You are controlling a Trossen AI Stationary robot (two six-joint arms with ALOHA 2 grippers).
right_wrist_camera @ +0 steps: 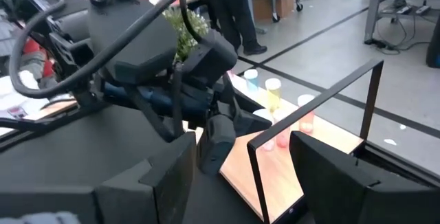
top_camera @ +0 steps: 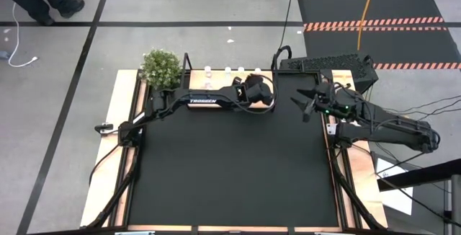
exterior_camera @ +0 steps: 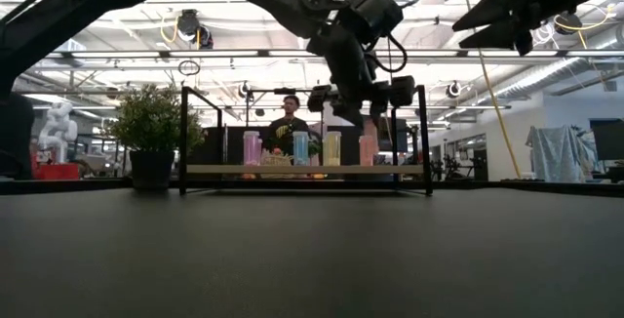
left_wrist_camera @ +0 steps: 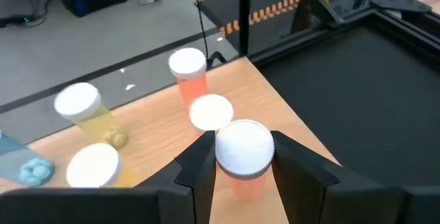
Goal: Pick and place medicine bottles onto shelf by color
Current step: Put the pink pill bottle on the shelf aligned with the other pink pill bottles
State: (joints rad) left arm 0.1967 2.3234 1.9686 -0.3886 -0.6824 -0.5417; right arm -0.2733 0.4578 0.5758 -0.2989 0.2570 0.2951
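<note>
Over shelf [left_wrist_camera: 275,107], left hand [left_wrist_camera: 242,165] around pink bottle [left_wrist_camera: 243,157]

White-capped pink bottle [left_wrist_camera: 242,162], light wooden shelf [left_wrist_camera: 302,138], black table [top_camera: 230,170]

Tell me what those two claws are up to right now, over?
Left claw shut on a pink bottle over the shelf end. Right claw open, waiting off to the side. Other bottles close ahead, nothing blocking.

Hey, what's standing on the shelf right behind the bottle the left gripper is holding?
Behind the held pink bottle in the left gripper on the shelf stand two more white-capped bottles, one close and one pink. The closer one's body is hidden.
</note>
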